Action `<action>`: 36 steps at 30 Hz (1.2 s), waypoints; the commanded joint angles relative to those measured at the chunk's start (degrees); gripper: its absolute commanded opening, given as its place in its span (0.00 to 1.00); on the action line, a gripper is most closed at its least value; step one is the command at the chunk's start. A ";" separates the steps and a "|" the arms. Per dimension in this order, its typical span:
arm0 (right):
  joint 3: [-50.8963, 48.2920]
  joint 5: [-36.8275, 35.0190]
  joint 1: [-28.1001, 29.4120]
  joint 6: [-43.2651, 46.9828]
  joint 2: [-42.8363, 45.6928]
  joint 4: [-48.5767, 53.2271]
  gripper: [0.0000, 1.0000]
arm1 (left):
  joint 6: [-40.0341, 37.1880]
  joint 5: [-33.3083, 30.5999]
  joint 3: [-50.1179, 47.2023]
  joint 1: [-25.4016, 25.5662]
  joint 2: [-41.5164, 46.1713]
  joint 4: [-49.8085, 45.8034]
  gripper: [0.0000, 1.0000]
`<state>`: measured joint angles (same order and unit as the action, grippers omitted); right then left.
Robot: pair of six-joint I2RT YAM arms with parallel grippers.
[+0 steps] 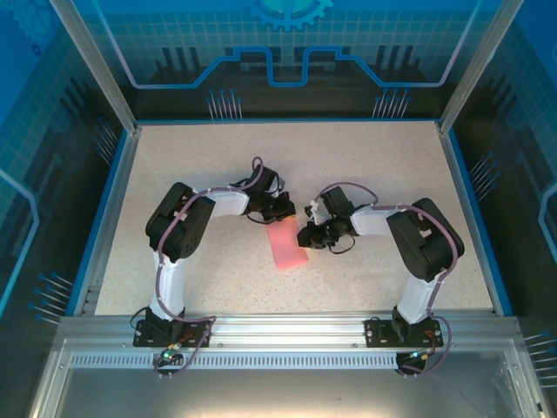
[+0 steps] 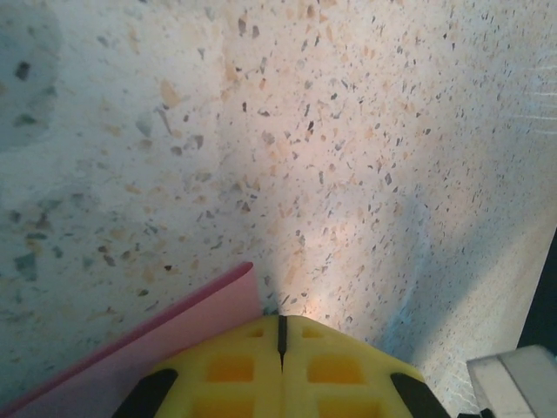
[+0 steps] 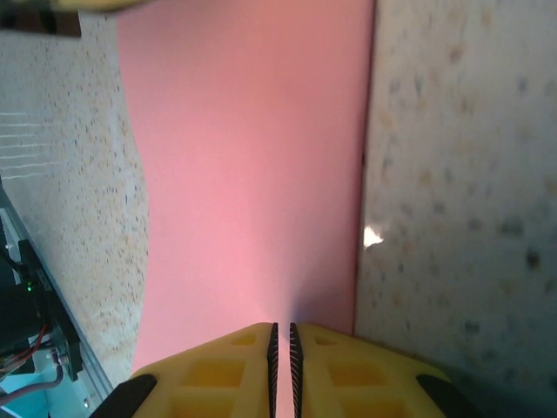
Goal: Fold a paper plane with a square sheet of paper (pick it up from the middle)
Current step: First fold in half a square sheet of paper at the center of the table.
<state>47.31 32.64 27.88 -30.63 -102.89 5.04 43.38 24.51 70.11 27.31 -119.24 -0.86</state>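
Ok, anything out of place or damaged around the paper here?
No spill or tear that I can see. The square sheet of paper, folded into a strip, lies askew to the table edges, and in the right wrist view one long edge bows rather than running straight. A small white speck sits beside the other edge.

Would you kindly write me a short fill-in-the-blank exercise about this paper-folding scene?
1. The folded paper lying on the speckled table is ___ in colour.
2. Seen from above, the folded paper lies ___ the two grippers.
3. The jaws of the left gripper are ___, not open.
4. The fingers of the right gripper are ___ in colour.
Missing words: pink; between; shut; yellow.
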 commanded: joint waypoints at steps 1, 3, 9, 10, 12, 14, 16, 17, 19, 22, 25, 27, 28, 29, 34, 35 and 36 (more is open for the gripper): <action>-4.84 1.98 1.93 -1.74 2.10 5.05 0.16 | -1.80 -3.33 -2.17 -1.14 -1.98 -2.30 0.02; -7.36 1.19 2.71 -2.43 4.03 5.64 0.16 | -1.82 -3.38 -2.00 -1.14 -2.13 -2.37 0.02; -11.19 -1.01 3.23 -3.21 8.01 7.63 0.17 | -2.13 -2.52 -0.78 -1.20 -1.55 -2.56 0.02; -10.89 -1.03 3.23 -3.21 8.67 7.87 0.17 | -2.22 -2.18 -0.53 -1.14 -1.27 -2.65 0.03; -9.46 -0.92 3.23 -3.46 10.74 8.44 0.17 | -2.39 -1.54 0.17 -1.03 -0.66 -3.00 0.03; -7.14 -1.81 3.23 -3.64 13.01 9.30 0.17 | -2.50 -0.76 0.59 -1.02 -0.02 -3.26 0.03; -4.15 -3.53 3.08 -3.81 14.65 9.94 0.17 | -2.41 0.20 0.78 -0.73 0.74 -3.16 0.04; -2.58 -4.45 3.03 -3.92 14.99 9.69 0.17 | -2.42 0.74 0.97 -0.54 1.14 -3.10 0.04; -0.57 -5.76 2.92 -4.49 14.56 8.54 0.18 | -2.24 1.57 1.23 -0.16 2.09 -3.07 0.05; 1.85 -5.69 2.79 -5.22 12.17 6.70 0.17 | -2.00 2.19 1.43 0.41 3.72 -3.09 0.07; 2.77 -6.89 2.80 -5.63 9.23 6.10 0.17 | -1.90 1.96 1.12 0.78 5.27 -3.23 0.08; 2.78 -7.16 2.80 -5.99 6.89 5.73 0.17 | -1.57 2.14 0.83 1.09 5.77 -2.89 0.10; 2.76 -6.92 2.84 -6.38 6.03 5.00 0.17 | -1.54 2.12 0.74 1.29 5.97 -2.85 0.10; 2.71 -6.64 2.87 -6.71 4.80 4.56 0.17 | -1.31 2.20 0.49 1.54 6.19 -2.68 0.11; 4.63 -7.02 3.16 -7.32 0.20 4.46 0.15 | -0.29 2.29 -1.50 2.30 7.00 -1.41 0.11; 4.63 -7.07 3.15 -7.42 -0.39 4.53 0.15 | -0.16 2.37 -1.79 2.48 7.00 -1.31 0.10; 4.63 -7.15 3.21 -7.49 -0.96 4.58 0.15 | -0.13 2.35 -2.22 2.66 7.00 -1.17 0.10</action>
<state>50.37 25.74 30.37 -37.17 -102.41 9.78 43.20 25.41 69.73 29.36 -114.04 -2.09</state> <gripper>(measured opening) 0.150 0.104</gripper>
